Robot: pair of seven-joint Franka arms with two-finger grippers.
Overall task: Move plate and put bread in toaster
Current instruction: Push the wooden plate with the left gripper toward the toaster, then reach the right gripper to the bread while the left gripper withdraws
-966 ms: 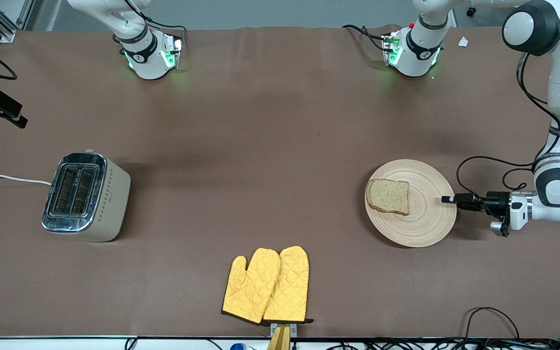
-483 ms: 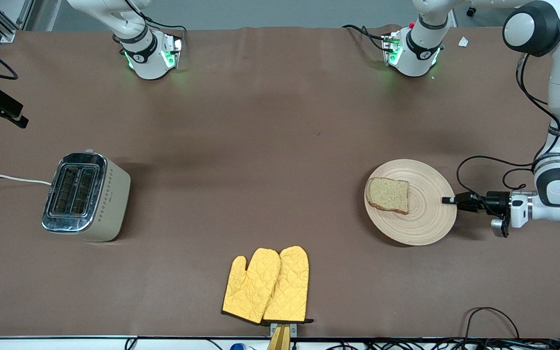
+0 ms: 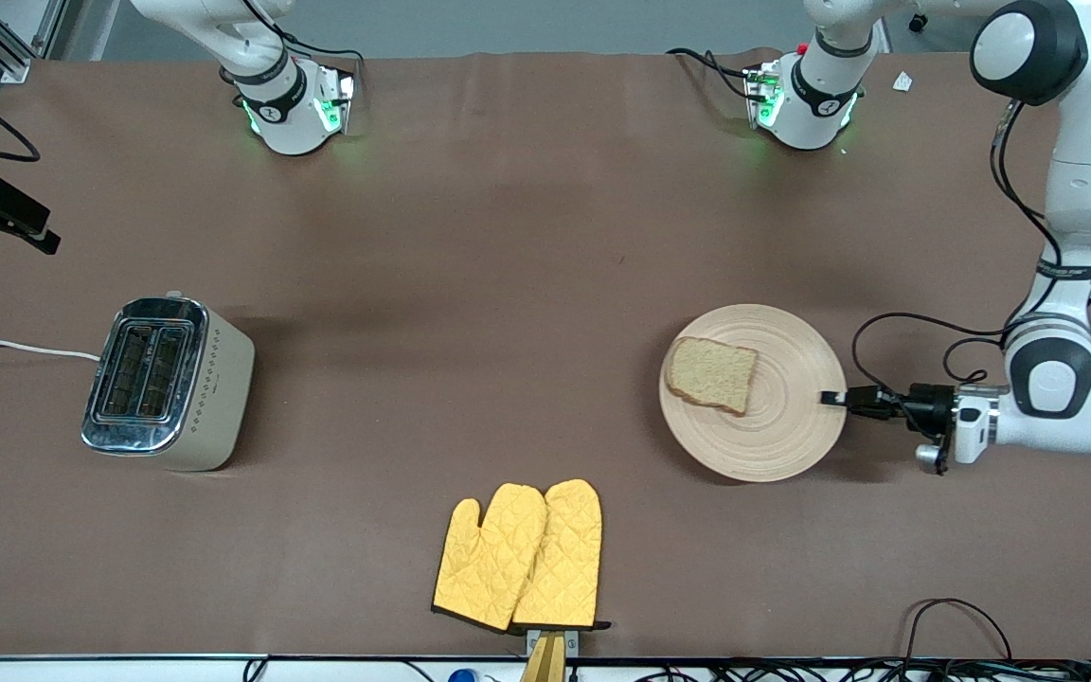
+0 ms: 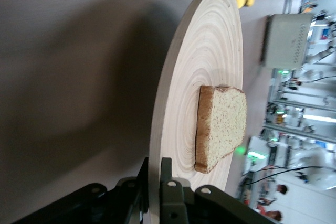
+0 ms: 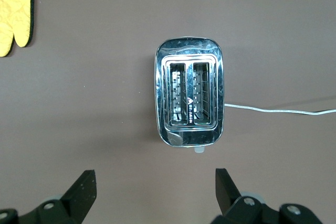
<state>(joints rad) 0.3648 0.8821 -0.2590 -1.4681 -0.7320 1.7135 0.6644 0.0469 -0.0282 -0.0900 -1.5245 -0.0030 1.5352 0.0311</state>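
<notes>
The left tool (image 3: pixel 830 398) is clamped on the plate's (image 3: pixel 782 436) rim; the right tool (image 5: pixel 152 192) hangs spread wide above the toaster (image 5: pixel 189 98).

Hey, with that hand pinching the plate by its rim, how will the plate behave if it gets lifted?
The plate looks like stiff wood, so it probably won't flex. The left hand is shut on just one edge, so the wide disc may sag or twist in the grip. The bread lies loose on the smooth surface and could slide if the plate tilts.
</notes>
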